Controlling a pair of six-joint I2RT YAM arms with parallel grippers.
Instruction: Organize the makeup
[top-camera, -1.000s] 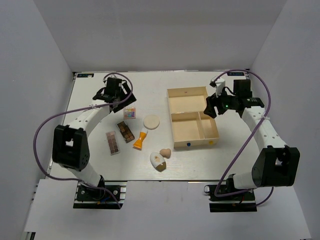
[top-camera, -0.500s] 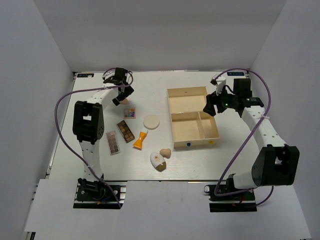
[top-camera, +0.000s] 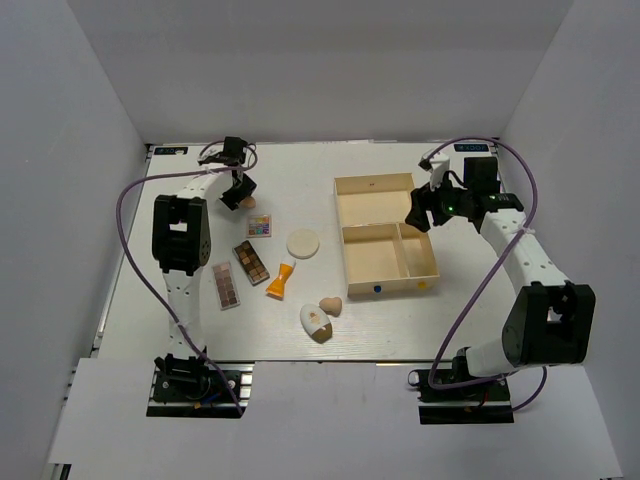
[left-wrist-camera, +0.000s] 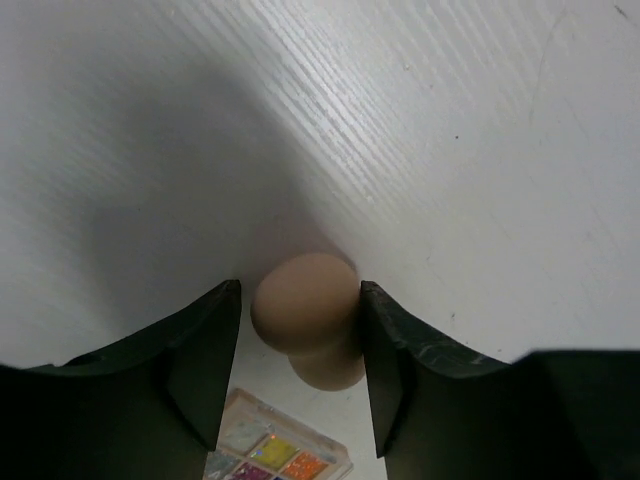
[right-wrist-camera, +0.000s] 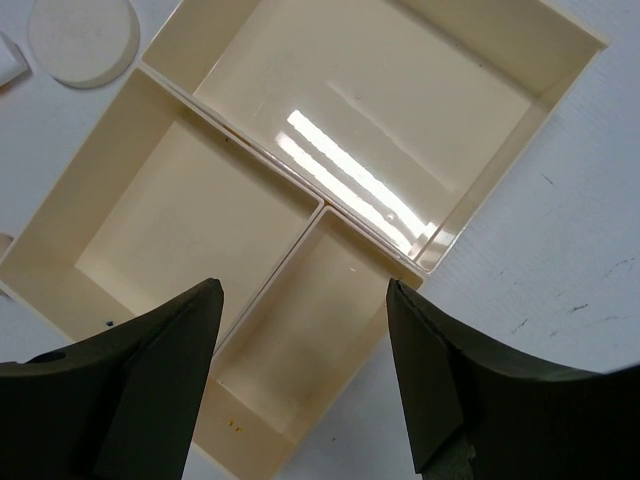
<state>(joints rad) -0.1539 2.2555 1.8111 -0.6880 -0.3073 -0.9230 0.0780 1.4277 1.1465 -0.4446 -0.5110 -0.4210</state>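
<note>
Eight makeup items (top-camera: 303, 243) loose on bench (top-camera: 300, 190), none in box (top-camera: 390, 287); left fingers (left-wrist-camera: 200, 350) flank sponge (left-wrist-camera: 305, 310), grip unclear; right fingers (right-wrist-camera: 160, 360) spread, empty.

White desk (top-camera: 400, 320), faint grain. Cream box (top-camera: 370, 205), glossy inside. Peach sponge (left-wrist-camera: 305, 310); 2nd sponge (top-camera: 330, 306) same peach. Black fingers (left-wrist-camera: 200, 350) on left gripper (left-wrist-camera: 300, 295). Sq. palette (top-camera: 260, 226): multicolour grid, incl. yellow, orange, purple pans. Long palettes (top-camera: 251, 262) (top-camera: 226, 285): brown-tone rows. Cream disc (top-camera: 303, 243). Orange tube (top-camera: 278, 284) w/ pale cap. White egg item (top-camera: 316, 322) w/ tan end. Purple cables (top-camera: 120, 212).
</note>
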